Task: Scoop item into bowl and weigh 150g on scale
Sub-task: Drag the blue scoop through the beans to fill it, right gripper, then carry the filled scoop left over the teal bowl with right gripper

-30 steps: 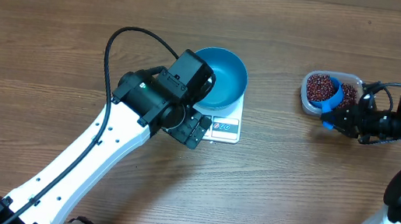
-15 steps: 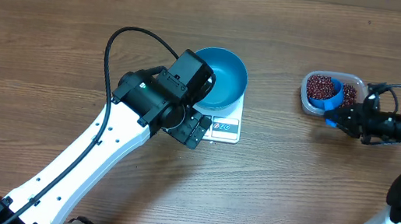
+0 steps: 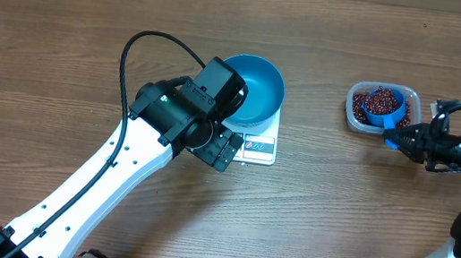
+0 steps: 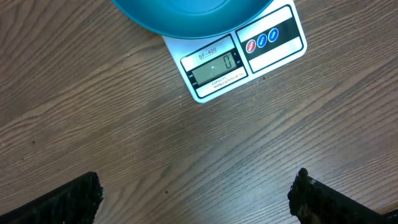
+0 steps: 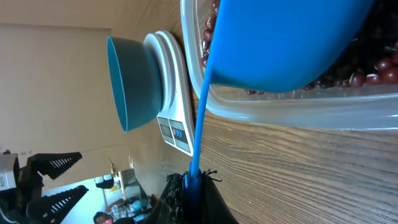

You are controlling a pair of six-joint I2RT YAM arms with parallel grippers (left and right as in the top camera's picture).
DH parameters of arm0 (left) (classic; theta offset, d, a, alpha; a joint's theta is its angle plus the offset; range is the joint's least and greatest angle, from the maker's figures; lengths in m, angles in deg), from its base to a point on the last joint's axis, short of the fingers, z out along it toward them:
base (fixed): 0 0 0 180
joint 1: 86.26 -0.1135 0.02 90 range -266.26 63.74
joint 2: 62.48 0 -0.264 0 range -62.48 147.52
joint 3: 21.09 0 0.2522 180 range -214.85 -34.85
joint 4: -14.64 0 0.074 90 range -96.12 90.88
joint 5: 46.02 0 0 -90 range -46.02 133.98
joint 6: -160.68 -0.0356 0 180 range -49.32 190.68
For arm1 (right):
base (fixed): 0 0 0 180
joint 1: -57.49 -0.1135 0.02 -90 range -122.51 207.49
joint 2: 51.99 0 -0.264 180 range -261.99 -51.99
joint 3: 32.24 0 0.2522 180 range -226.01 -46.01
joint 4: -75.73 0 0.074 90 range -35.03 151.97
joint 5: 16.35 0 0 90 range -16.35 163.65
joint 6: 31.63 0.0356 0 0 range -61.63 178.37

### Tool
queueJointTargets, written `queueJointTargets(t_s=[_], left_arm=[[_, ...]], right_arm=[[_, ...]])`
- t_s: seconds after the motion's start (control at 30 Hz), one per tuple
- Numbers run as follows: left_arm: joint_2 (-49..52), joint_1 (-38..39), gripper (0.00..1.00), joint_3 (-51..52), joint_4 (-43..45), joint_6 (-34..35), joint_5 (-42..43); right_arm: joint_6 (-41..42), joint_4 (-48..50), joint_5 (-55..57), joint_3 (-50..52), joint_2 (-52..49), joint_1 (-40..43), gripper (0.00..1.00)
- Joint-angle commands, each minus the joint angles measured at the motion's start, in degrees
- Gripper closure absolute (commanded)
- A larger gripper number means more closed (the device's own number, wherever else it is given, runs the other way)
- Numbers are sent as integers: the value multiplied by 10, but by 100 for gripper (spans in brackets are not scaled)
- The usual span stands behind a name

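Right pincer (image 3: 399, 142) is pinching the blue scoop (image 3: 385, 108) by its handle, holding it level above the clear tub (image 3: 355, 119) so the heaped red beans (image 3: 383, 98) aren't spilling. Blue bowl (image 3: 262, 86) is sitting empty on the white scale (image 3: 261, 148), which is reading zero, well apart on the bench (image 3: 63, 33). The left pincer (image 4: 196, 196) is hovering spread wide beside the scale, gripping nothing.

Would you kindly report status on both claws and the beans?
Left claw open by scale. Right claw shut on scoop, beans in it, at tub. Bowl empty; scale reads zero. Tub-to-bowl path unobstructed.
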Motion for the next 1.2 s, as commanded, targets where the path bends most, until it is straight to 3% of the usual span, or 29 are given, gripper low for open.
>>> queueJointTargets(t_s=[0.0,0.6,0.7,1.0,1.17], left_arm=[[2,-2,0,-1,0,10,7],[2,-2,0,-1,0,10,7],[2,-2,1,-1,0,10,7],[2,-2,0,-1,0,10,7],[2,-2,0,-1,0,10,7]], right_arm=[[-55,-17,-42,0,0,0,96],[-64,-40,-51,0,0,28,96],[-126,-78,-85,0,0,53,96],[-139,-91,-91,0,0,61,96],[-186,-120,-106,0,0,61,96]])
